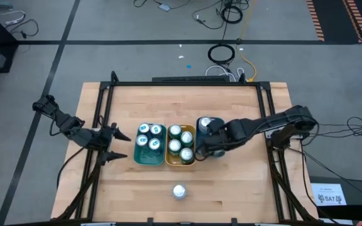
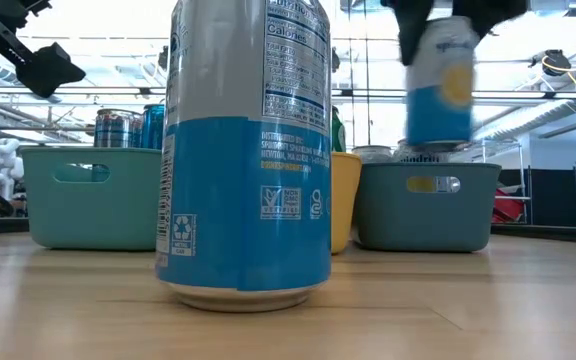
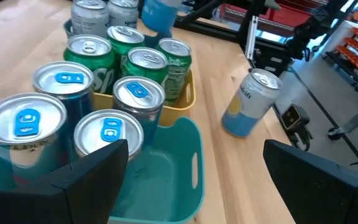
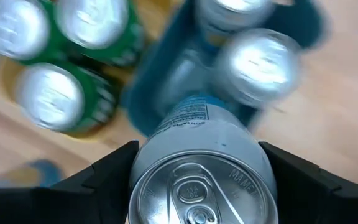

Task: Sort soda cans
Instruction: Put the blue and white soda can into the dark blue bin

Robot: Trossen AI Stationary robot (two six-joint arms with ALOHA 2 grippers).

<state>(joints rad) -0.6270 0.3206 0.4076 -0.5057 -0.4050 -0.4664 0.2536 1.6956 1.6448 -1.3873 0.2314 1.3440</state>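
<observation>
My right gripper point(image 4: 201, 180) is shut on a silver-white and light-blue soda can point(image 2: 438, 85), above the blue-grey tray point(image 2: 428, 210) that holds like cans point(image 4: 253, 62). My left gripper point(image 3: 194, 168) is open at the table's left, just beside the teal tray point(image 3: 185, 180) with four blue cans point(image 3: 138, 93). The yellow tray point(image 1: 181, 162) between the two holds several green cans point(image 3: 145, 62). One more silver-white and blue can point(image 1: 179, 191) stands upright on its base near the table's near edge. My right gripper pinches the can's upper side wall point(image 4: 166, 134) between its two fingers point(image 4: 114, 171), one on either side just below the top rim. They come from above, pointing down. The can is lifted clear, roughly upright, over the blue-grey tray.
The three trays stand side by side at the table's middle. A dark frame point(image 1: 187, 83) runs along the table's far, left and right sides. Bare wood lies around the lone can at the near edge and to the right of the trays.
</observation>
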